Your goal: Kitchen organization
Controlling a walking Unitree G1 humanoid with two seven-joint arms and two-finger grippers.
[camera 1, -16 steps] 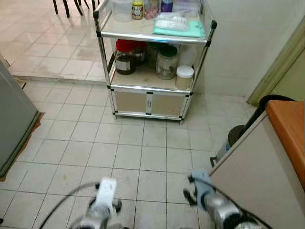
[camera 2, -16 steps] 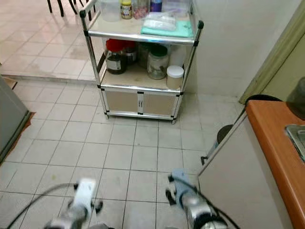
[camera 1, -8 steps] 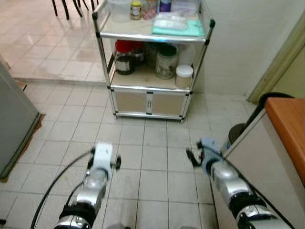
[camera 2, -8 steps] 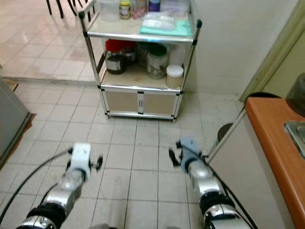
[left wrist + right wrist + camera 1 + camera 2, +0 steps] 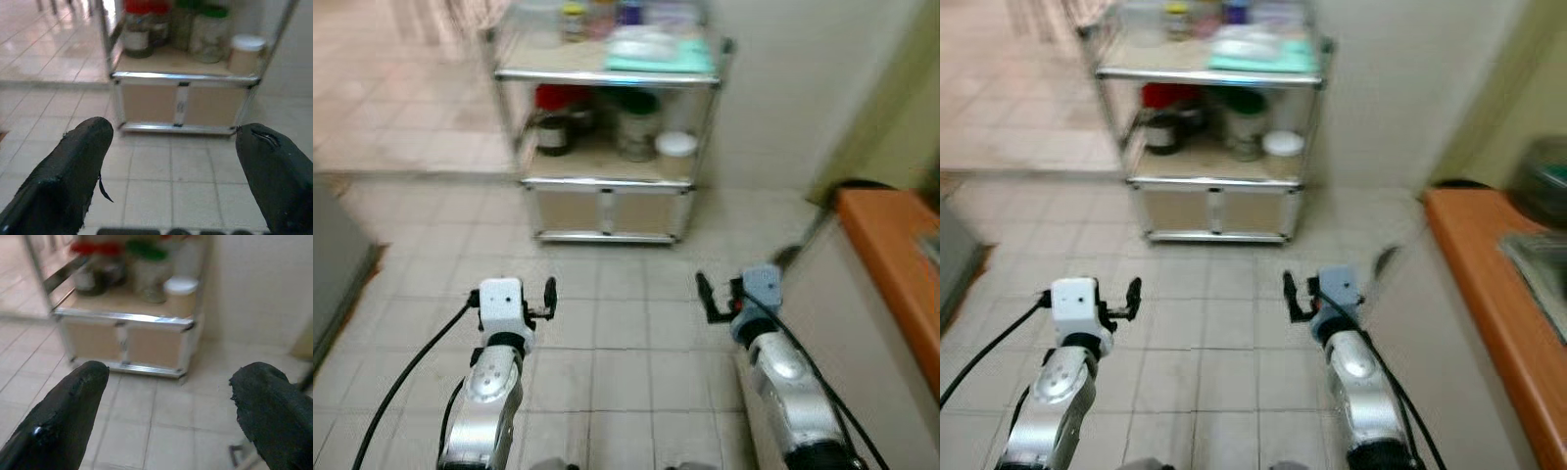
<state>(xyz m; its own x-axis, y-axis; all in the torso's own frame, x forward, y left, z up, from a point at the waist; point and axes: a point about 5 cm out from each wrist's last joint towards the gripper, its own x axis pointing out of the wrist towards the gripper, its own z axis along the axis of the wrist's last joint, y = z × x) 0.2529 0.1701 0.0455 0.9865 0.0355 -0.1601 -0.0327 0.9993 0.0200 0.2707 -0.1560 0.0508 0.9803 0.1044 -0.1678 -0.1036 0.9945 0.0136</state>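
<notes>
A metal shelf cart (image 5: 607, 181) stands ahead against the wall. Its middle shelf holds a red-lidded jar (image 5: 551, 122), a green-lidded jar (image 5: 636, 125) and a white-lidded tub (image 5: 676, 147). A teal cloth with a plastic bag (image 5: 656, 54) and small bottles lie on top; two small doors (image 5: 181, 103) close the bottom. My left gripper (image 5: 176, 132) and right gripper (image 5: 174, 372) are both held out over the floor toward the cart, well short of it. Each is open with nothing between its fingers.
An orange-topped counter (image 5: 891, 245) with a sink (image 5: 1542, 264) runs along my right, close to the right arm (image 5: 783, 382). A grey appliance (image 5: 328, 255) stands at the left. Tiled floor (image 5: 607, 323) lies between me and the cart. The head views are blurred.
Both arms have risen from the bottom edge and stretched forward. The head camera has moved, so the cart sits a little further left in the picture, and the image has blurred.
</notes>
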